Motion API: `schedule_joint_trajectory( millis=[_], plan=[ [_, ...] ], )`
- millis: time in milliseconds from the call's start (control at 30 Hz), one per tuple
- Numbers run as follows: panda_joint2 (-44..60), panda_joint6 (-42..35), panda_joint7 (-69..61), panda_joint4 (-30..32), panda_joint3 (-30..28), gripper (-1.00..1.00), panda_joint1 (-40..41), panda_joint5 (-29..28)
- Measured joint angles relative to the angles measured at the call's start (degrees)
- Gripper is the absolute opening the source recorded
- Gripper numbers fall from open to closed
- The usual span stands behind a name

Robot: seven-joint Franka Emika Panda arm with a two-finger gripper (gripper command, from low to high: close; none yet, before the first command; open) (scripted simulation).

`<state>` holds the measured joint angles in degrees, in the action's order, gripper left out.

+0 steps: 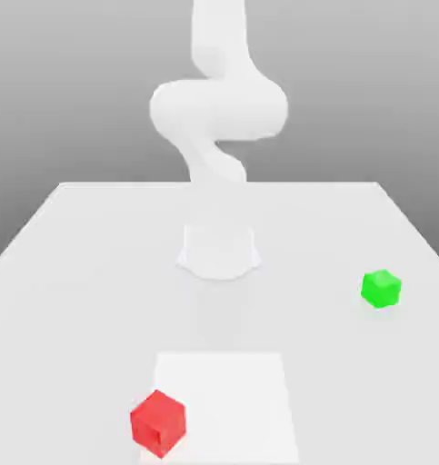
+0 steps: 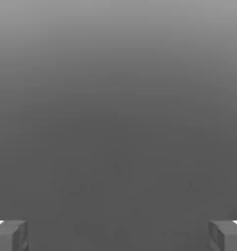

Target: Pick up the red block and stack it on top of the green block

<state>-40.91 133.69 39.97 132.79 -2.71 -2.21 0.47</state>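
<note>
**Nothing picked up yet: both blocks sit apart on the worktop**

The red block (image 1: 157, 422) lies nearest the camera, at the corner of a paler square patch (image 1: 227, 404) on the worktop (image 1: 77, 272), untouched. The green block (image 1: 381, 288) sits well apart, toward the exterior view's right, with nothing on it. Grasp, lift and stacking are all left to do. The gripper (image 2: 118, 235) is wide open and empty. The arm (image 1: 218, 104) is pale against the backdrop, its lower part hard to make out.
</note>
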Motion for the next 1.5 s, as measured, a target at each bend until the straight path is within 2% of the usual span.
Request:
schedule_joint_trajectory(
  millis=[333, 600, 867, 1033, 1067, 1300, 1433, 1500],
  plan=[
    [19.87, 7.68, -24.94, 4.07, -10.45, 0.00, -7.69, 3.62],
    [35.77, 13.66, -45.72, 7.26, -14.96, 0.00, -9.94, 8.13],
    [50.89, 20.03, -63.09, 10.47, -15.18, 0.00, -7.64, 8.18],
    [61.10, 27.69, -68.98, 9.27, -10.39, 0.00, -3.72, 13.53],
    [62.45, 28.75, -69.62, 9.04, -9.51, -1.00, -3.01, 14.35],
    [62.39, 28.56, -69.60, 9.05, -9.51, -1.00, -2.98, 14.24],
    [55.24, 22.95, -65.80, 10.34, -12.95, -1.00, -5.39, 9.13],
    [51.78, 20.89, -66.67, 11.74, -11.80, -1.00, -7.03, 7.47]
  ],
)
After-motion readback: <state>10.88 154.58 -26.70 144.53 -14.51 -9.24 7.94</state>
